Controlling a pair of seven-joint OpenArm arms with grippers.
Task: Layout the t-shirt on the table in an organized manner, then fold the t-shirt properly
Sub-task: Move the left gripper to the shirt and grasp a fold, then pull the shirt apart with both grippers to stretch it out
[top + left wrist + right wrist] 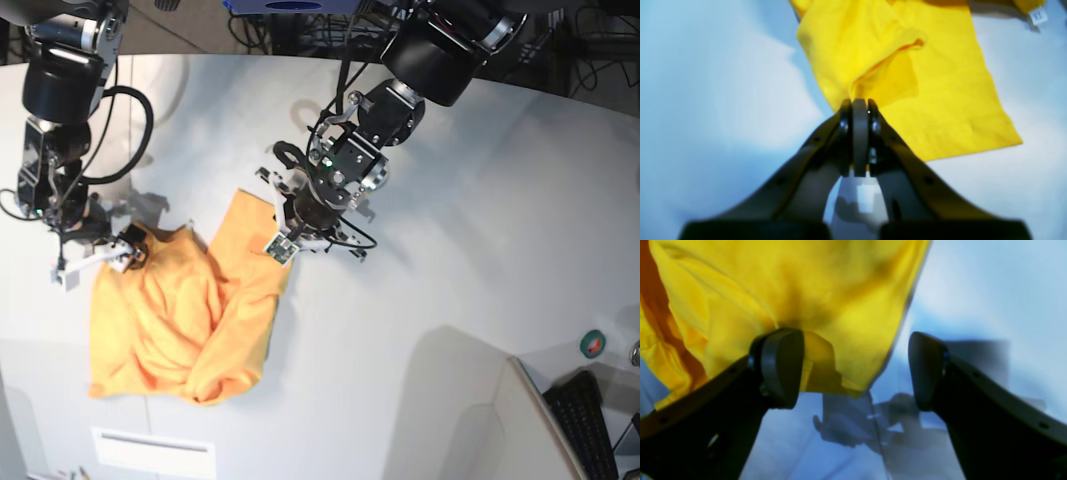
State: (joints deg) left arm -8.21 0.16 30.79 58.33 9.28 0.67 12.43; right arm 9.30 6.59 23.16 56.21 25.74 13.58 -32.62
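The orange-yellow t-shirt (180, 320) lies crumpled on the left half of the white table (450, 250), with a raised fold along its right side. My left gripper (285, 235) stands at the shirt's upper right edge. In the left wrist view the left gripper (860, 103) is shut, a pinched ridge of the t-shirt (940, 100) running up to its pads; a white XL tag (1038, 15) shows at top right. My right gripper (95, 258) is at the shirt's upper left corner. It (855, 368) is open, and a corner of the t-shirt (826, 306) hangs by its left finger (783, 366).
A black keyboard (590, 425) and a small round tape roll (595, 343) sit at the lower right, beside a pale upright panel (470, 400). Cables run along the back edge. A white strip (150, 450) lies near the front edge below the shirt.
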